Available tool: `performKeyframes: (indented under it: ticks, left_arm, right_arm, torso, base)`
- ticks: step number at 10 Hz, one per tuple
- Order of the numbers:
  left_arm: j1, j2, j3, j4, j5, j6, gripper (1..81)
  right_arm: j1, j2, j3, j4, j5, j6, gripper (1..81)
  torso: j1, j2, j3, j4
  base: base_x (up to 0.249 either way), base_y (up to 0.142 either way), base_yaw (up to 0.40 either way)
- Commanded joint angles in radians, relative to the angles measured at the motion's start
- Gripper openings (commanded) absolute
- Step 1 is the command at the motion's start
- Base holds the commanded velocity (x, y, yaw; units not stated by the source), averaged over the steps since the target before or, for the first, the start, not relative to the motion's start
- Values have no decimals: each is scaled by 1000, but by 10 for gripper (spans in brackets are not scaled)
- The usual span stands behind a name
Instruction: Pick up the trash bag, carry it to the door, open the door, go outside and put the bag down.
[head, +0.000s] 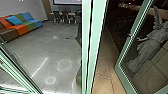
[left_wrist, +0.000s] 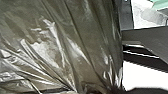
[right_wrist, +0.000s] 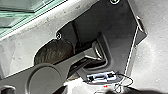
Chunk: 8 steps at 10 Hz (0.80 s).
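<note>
Well, the glossy brown plastic trash bag (left_wrist: 62, 42) near my dark base plate (right_wrist: 117, 32) looks soft, slippery, best held by its bunched folds (left_wrist: 72, 85), though I can't tell either gripper's state.

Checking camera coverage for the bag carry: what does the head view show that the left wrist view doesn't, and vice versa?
Head view: a multicoloured sofa, chairs near a screen, and a pale statue seen through a green-framed glass panel.
Left wrist view: the trash bag up close, dark, shiny and creased.
Both: pale green parts, as large upright framing in the head view and a small green piece in the wrist view. Can't tell if they're the same structure.
</note>
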Motion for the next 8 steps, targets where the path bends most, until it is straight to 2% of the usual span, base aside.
performKeyframes:
  ticks: [1,2,5,6,8]
  left_arm:
    - [-4,5,0,-1,90,6,10]
    - [-4,6,-4,-1,90,4,10]
    - [-4,24,-37,1,84,4,10]
    - [-4,33,-51,2,84,6,10]
    - [-4,45,-69,4,84,7,10]
  right_arm:
    - [11,105,-163,-54,-41,3,811]
    - [11,148,-222,-52,-40,3,811]
    - [7,267,-391,-55,-30,1,811]
    - [2,289,-414,-57,-30,0,811]
    - [-1,323,-444,-58,-30,0,811]
  torso:
    - [0,0,0,0]
    - [0,0,74,0]
    - [0,0,139,0]
    - [0,0,148,0]
    - [-1,-1,208,0]
  base:
    - [0,0,0]
    - [0,0,0]
    - [0,0,0]
    - [0,0,0]
    - [0,0,0]
